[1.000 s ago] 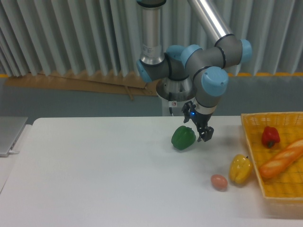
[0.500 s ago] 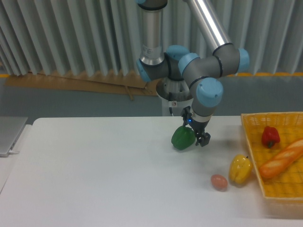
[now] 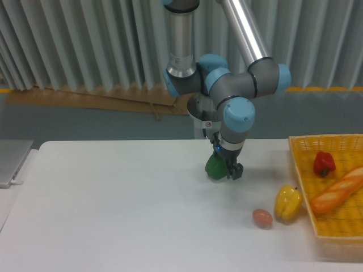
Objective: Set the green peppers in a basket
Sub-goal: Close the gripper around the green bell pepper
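Observation:
The green pepper [image 3: 213,168] lies on the white table, just left of centre-right, and its right half is hidden by my gripper [image 3: 226,168]. The gripper has come down over the pepper with its jaws apart; one dark finger [image 3: 236,170] shows at the pepper's right side and the other is hidden. The pepper still rests on the table. The yellow-orange mesh basket [image 3: 296,160] stands at the right edge, well apart from the gripper.
A small red pepper [image 3: 324,163] and a bread loaf [image 3: 338,190] lie in the basket. A yellow pepper [image 3: 287,203] and a brown egg [image 3: 262,218] lie on the table just left of the basket. A grey flat device [image 3: 11,161] sits at the far left.
The gripper has moved left and down from beside the green pepper's right side to over it, now covering its right half. The pepper has not moved.

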You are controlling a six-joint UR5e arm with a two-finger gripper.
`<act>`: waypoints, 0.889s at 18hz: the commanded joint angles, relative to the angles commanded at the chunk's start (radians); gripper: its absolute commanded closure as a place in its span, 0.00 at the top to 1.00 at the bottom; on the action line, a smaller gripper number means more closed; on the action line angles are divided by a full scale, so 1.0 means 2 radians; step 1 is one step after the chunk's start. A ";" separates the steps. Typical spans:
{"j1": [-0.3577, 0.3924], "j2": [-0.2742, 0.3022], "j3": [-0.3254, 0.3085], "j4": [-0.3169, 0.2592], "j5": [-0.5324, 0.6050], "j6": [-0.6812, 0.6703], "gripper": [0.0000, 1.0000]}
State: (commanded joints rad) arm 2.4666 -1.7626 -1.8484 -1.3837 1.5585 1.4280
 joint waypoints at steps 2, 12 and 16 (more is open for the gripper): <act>0.000 0.000 -0.002 -0.001 0.001 0.011 1.00; -0.005 0.000 -0.013 -0.001 0.014 0.018 1.00; -0.001 0.000 -0.006 -0.005 -0.002 0.016 1.00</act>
State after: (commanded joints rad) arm 2.4651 -1.7625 -1.8608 -1.3943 1.5541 1.4603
